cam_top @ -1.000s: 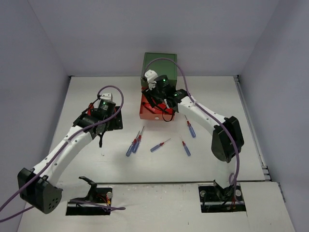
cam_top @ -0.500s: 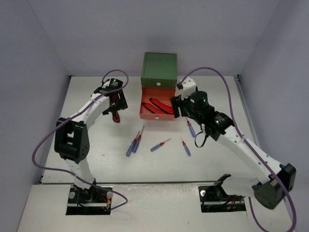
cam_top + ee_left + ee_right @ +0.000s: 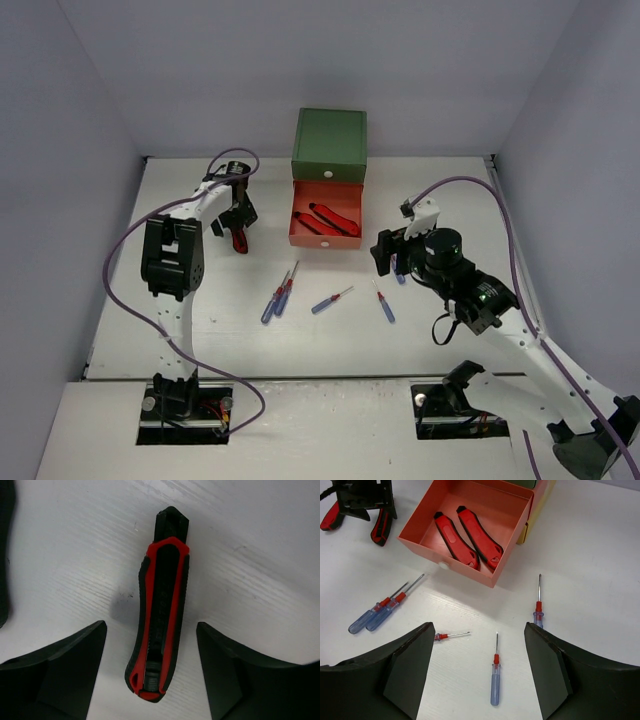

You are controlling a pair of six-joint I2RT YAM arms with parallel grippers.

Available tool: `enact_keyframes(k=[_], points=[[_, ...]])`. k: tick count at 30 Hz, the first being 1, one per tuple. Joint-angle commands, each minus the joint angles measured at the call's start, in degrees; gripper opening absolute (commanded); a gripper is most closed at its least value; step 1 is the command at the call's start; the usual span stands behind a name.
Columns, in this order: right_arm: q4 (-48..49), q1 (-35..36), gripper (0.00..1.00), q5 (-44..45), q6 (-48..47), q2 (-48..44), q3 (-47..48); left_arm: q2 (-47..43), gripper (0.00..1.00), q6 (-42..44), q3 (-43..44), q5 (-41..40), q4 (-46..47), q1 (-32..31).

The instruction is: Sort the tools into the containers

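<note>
My left gripper (image 3: 238, 212) is open, low over the table, its fingers either side of a chunky red-and-black tool (image 3: 162, 625), which also shows in the top view (image 3: 238, 240). My right gripper (image 3: 384, 256) is open and empty above the thin blue-and-red screwdrivers; one (image 3: 494, 680) lies between its fingers (image 3: 405, 670). The orange-red drawer (image 3: 300, 238) is pulled open under the green drawer (image 3: 330, 140) and holds two chunky red tools (image 3: 454, 534). A yellow drawer (image 3: 540, 505) shows beneath it.
More screwdrivers lie in front of the cabinet: a pair (image 3: 276, 298) at the left, one (image 3: 331, 300) in the middle, one (image 3: 397, 266) at the right. A second red-handled tool (image 3: 330, 516) lies left of the left gripper. Walls enclose the table.
My right gripper has drawn back from over the orange-red drawer to above the screwdrivers at the right front. My left gripper has moved up to the red-and-black tool left of the drawer.
</note>
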Motion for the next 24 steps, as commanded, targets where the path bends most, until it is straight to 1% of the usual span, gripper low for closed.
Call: enact_keyframes(k=[1, 2, 4, 6, 7, 8, 10, 14, 19, 20, 24], points=[[1.7, 0.0, 0.70, -0.7, 1.2, -1.2, 0.1, 0.4, 0.59, -3.8, 3.9, -0.8, -0.5, 0.1], [1.5, 0.0, 0.70, -0.7, 1.1, -1.2, 0.1, 0.9, 0.56, -4.3, 4.1, -0.6, -0.5, 0.2], [1.2, 0.0, 0.70, -0.6, 1.0, -1.0, 0.1, 1.4, 0.45, -5.1, 4.3, 0.1, -0.4, 0.2], [0.9, 0.0, 0.71, -0.6, 1.0, -0.9, 0.2, 0.5, 0.20, -5.6, 4.2, 0.7, -0.4, 0.2], [0.8, 0.0, 0.71, -0.6, 1.1, -0.8, 0.2, -0.7, 0.12, -5.7, 3.9, 1.0, -0.4, 0.1], [0.7, 0.0, 0.71, -0.6, 1.1, -0.7, 0.3, -1.8, 0.07, -5.8, 3.6, 1.3, -0.3, 0.0], [0.6, 0.0, 0.71, -0.6, 0.8, -0.6, 0.2, -5.6, 0.00, -6.0, 2.8, 2.7, -0.2, -0.1], [0.5, 0.0, 0.71, 0.3, 0.1, -0.3, 0.2, -14.8, 0.00, -8.1, 0.3, 6.5, 0.7, -0.9], [0.7, -0.1, 0.71, 2.8, -0.5, 0.0, 0.9, -27.1, 0.00, -12.9, -2.9, 8.2, 4.3, -5.6], [0.7, -0.2, 0.71, 3.7, -0.6, -0.1, 1.2, -29.6, 0.00, -15.9, -3.7, 8.1, 6.0, -8.7], [0.7, -0.3, 0.71, 5.3, -0.5, -0.7, 2.3, -33.3, 0.00, -24.9, -7.6, 8.7, 13.7, -13.9]])
